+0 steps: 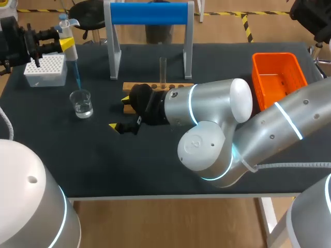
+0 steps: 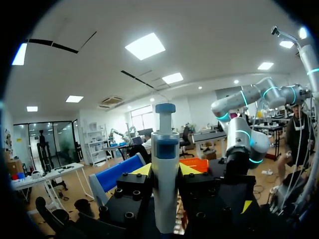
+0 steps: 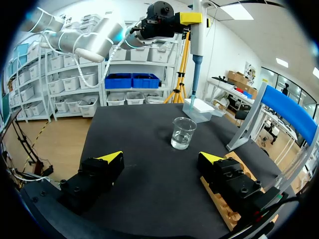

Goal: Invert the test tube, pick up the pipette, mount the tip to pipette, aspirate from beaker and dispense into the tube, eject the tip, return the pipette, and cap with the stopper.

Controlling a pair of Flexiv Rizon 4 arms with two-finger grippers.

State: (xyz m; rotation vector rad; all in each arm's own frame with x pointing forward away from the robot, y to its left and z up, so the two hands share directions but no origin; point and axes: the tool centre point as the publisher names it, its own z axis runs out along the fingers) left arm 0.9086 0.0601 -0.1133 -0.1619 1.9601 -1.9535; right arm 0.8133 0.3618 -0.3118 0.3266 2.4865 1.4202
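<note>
My left gripper (image 1: pixel 58 44) is shut on the white pipette (image 1: pixel 70 49) and holds it upright at the table's far left. A blue tip (image 1: pixel 77 75) is mounted on the pipette and ends just above the glass beaker (image 1: pixel 81 103), which holds some clear liquid. In the left wrist view the pipette (image 2: pixel 165 149) stands between the fingers of my left gripper (image 2: pixel 165 174). My right gripper (image 1: pixel 120 112) lies open low over the mat, next to the wooden rack (image 1: pixel 178 86). A clear test tube (image 1: pixel 163 70) stands upright in the rack. From the right wrist the beaker (image 3: pixel 182 133) is ahead of my open right gripper (image 3: pixel 160 158), with the pipette (image 3: pixel 197 30) above it.
A white tip box (image 1: pixel 45 70) sits at the far left behind the beaker. A stand with a blue bar (image 1: pixel 150 13) straddles the back middle. An orange basket (image 1: pixel 276 77) is at the back right. My right arm's elbow (image 1: pixel 207 134) covers the middle of the table.
</note>
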